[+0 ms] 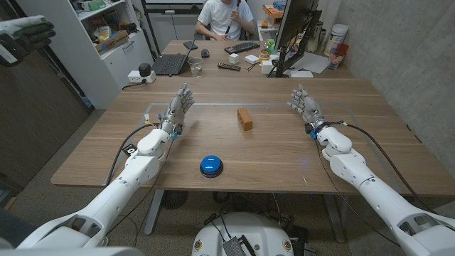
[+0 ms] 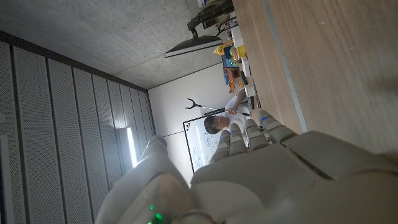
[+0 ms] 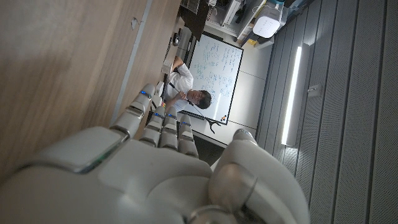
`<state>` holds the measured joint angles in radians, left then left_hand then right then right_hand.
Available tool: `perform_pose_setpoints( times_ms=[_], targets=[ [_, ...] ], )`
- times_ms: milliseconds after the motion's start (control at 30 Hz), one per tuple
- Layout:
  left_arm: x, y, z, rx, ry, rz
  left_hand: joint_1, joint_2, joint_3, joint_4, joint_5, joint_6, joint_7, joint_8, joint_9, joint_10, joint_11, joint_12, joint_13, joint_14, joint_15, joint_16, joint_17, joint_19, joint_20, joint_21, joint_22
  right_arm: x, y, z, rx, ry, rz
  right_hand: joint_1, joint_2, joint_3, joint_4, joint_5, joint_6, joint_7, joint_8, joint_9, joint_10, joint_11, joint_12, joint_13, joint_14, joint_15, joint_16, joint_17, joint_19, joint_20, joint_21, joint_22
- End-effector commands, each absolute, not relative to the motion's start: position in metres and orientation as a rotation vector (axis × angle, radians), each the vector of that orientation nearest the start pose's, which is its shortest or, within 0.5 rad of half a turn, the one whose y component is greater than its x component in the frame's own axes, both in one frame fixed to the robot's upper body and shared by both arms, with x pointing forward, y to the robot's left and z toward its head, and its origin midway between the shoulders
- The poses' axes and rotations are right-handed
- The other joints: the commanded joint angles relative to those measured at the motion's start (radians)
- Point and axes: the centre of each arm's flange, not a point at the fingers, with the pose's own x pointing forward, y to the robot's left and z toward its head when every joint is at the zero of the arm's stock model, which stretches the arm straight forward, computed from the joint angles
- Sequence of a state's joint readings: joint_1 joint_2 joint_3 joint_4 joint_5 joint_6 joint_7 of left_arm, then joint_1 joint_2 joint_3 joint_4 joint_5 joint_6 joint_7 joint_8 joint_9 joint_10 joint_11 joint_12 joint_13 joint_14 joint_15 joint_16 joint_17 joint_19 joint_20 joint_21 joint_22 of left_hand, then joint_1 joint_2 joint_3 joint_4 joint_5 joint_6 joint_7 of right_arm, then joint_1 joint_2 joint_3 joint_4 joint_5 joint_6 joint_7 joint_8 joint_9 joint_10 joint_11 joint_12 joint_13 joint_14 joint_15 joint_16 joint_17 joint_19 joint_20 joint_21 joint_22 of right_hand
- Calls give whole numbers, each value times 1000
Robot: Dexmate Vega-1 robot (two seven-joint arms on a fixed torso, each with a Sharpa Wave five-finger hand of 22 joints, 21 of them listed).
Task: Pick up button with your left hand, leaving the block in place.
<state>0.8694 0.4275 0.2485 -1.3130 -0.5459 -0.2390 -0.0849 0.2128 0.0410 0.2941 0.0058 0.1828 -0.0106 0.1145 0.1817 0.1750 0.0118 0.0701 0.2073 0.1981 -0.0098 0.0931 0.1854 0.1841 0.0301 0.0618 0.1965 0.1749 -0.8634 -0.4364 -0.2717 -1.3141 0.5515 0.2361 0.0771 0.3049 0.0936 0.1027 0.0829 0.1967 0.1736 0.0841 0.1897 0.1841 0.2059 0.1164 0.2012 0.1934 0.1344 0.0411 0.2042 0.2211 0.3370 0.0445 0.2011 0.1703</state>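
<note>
A blue dome button [image 1: 211,166] on a black base sits near the table's front edge, in the middle. A small wooden block [image 1: 244,119] lies farther back, a little to the right of it. My left hand [image 1: 178,109] stands at the left of the table, fingers stretched out and holding nothing, well back and left of the button. My right hand [image 1: 304,105] stands the same way at the right, with nothing in it. The left wrist view shows the palm of my left hand [image 2: 273,174]; the right wrist view shows the palm of my right hand [image 3: 143,168].
A person [image 1: 225,20] sits at a second desk behind the table, with a laptop [image 1: 170,64], keyboard [image 1: 242,47], glass [image 1: 195,67] and monitor [image 1: 295,28]. White tape lines [image 1: 213,104] mark the wooden table [image 1: 284,153].
</note>
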Motion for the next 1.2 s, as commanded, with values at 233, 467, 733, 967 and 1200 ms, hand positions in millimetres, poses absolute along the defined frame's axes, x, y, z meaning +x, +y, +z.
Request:
perform_pose_setpoints(
  times_ms=[233, 467, 733, 967, 1200],
  targets=[
    [650, 299, -30, -29, -585, -184, 8, 0, 8, -3, 6, 2, 7, 6, 5, 0, 6, 7, 3, -2, 8, 4, 1, 3, 10, 5, 4, 649, -285, -27, 31, -594, 206, 7, -2, 8, -3, 7, 8, 0, 7, 4, 8, 0, 2, 5, 7, 4, 4, 3, 9, 0, 5, 2],
    [648, 302, -29, -22, -586, -176, 10, 2, 9, -5, 6, -1, 7, 5, 5, -2, 5, 6, 3, -3, 8, 4, 1, 1, 10, 4, 4, 643, -285, -25, 27, -623, 221, 7, -2, 8, -3, 7, 8, -1, 7, 4, 9, -2, 3, 5, 7, 3, 4, 3, 10, -1, 4, 2],
    [641, 308, -30, 23, -573, -166, 13, 5, 12, -8, 6, -6, 6, 4, 5, -3, 4, 6, 3, -4, 9, 3, 1, 1, 11, 4, 4, 631, -284, -30, 9, -628, 235, 6, -2, 8, -4, 7, 7, -2, 7, 4, 9, 0, 3, 5, 6, 3, 4, 2, 10, -1, 3, 2],
    [636, 311, -32, 59, -558, -146, 18, 10, 15, -12, 6, -7, 7, 4, 5, -4, 6, 6, 3, -5, 10, 3, 0, 0, 13, 3, 4, 626, -280, -37, 13, -634, 233, 6, -1, 8, -4, 7, 7, -2, 7, 4, 9, -1, 3, 5, 7, 3, 4, 2, 10, 0, 2, 2],
    [621, 311, -23, 144, -568, -123, 27, 19, 23, -17, 6, -8, 10, 5, 5, -5, 8, 5, 3, -6, 12, 3, 0, 0, 15, 3, 4, 620, -280, -39, 14, -643, 229, 5, -2, 8, -5, 7, 7, -2, 7, 4, 10, -1, 2, 5, 7, 4, 4, 2, 11, 1, 1, 2]
  ],
)
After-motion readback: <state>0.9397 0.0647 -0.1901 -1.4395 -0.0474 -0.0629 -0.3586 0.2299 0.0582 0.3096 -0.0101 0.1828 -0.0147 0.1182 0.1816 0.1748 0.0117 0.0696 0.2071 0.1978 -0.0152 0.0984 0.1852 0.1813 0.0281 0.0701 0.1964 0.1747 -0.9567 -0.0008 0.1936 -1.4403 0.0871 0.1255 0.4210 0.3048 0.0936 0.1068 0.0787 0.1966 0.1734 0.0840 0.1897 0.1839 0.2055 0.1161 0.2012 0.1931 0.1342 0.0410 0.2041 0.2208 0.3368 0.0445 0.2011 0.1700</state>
